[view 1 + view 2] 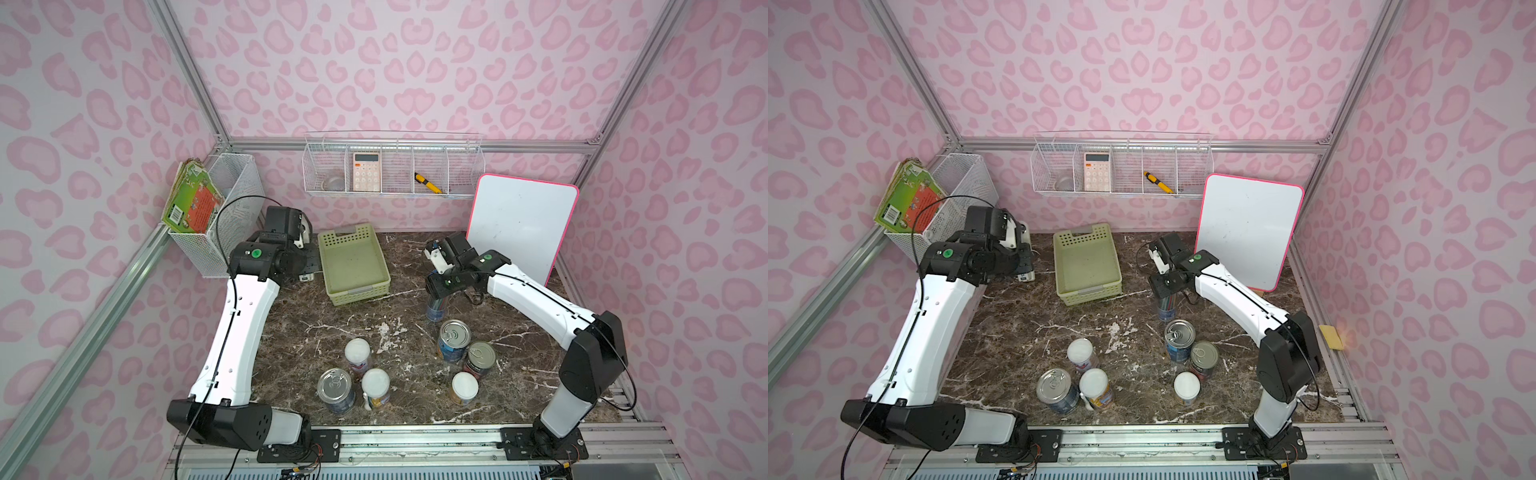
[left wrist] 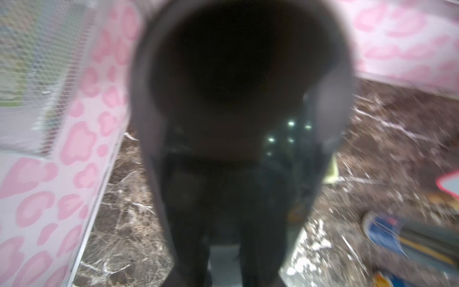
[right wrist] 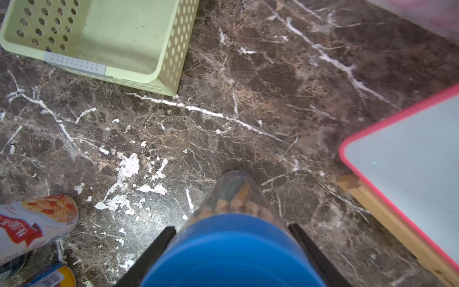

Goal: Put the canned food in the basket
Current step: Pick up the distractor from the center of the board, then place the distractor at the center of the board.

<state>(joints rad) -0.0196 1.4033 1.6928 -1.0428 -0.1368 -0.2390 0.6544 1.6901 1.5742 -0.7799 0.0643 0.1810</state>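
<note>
Blue-capped pencil tube (image 3: 233,248) stood between your right gripper's (image 3: 231,228) fingers (image 3: 159,246), apart, whether clamped I couldn't tell; your left gripper's (image 1: 1025,272) fingers were hidden, so their state I couldn't tell

A lab test cell: aluminium frame (image 1: 532,146), pink printed walls (image 1: 415,62), marble-look tabletop (image 1: 332,328), metal mounting rail (image 1: 415,440).

The left arm (image 1: 232,332) and right arm (image 1: 534,297) wear glossy white shells over long links, dotted with small holes and joined by chunky matte-black housings. Each carries a round green sticker (image 1: 254,252) on its black wrist housing. A thin black cable (image 1: 225,345) runs along each white link. Black base plates (image 1: 299,446) with silver screws sit along the near edge of the bench (image 1: 332,320). The right claw (image 3: 232,229) has flat black fingers (image 3: 151,253).
</note>
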